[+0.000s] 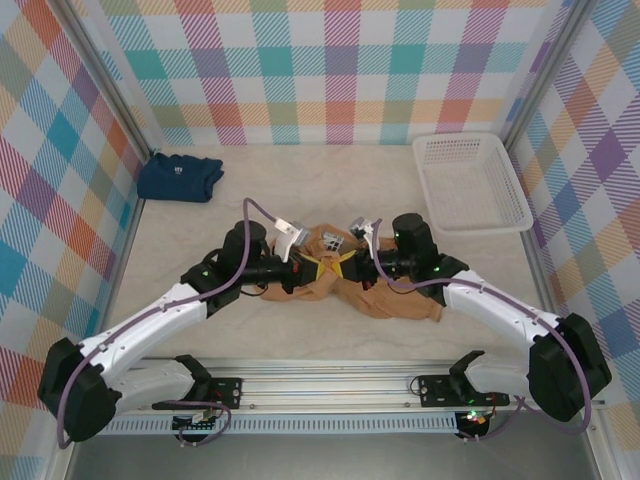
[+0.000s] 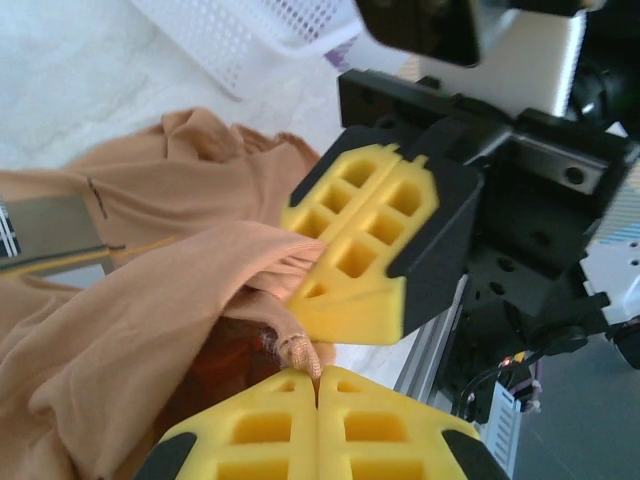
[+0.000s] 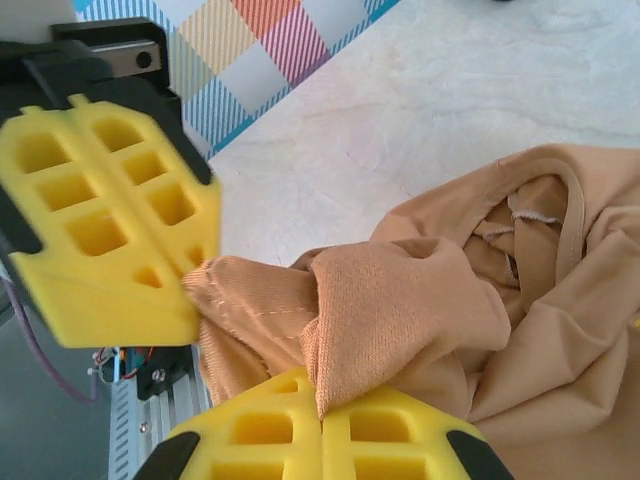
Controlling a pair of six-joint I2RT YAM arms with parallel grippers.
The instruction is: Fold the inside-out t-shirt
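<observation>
– Location of t-shirt (image 1: 395, 295)?
– Crumpled tan heap, mid-bench (image 1: 300, 190), just in front of both arms.
– Tools?
– Left tool (image 1: 316, 268) clamped tight on a bunched fold. Right tool (image 1: 347, 264) clamped on the same fabric, just beside the left.

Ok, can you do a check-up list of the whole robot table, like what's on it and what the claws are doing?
Surface: pale table, nothing spilled.
Job's things: tan t-shirt, bunched up in the middle between the arms, not folded yet.
Clutter: folded navy shirt in the far left corner; white basket at the far right, nothing seen inside.
Grippers: left gripper and right gripper are each shut on a pinch of the tan t-shirt, tips close together.
Cables: a purple cable loops over the left arm; another runs along the right arm.
Surroundings: checked walls all round; metal rail at the near edge.
</observation>
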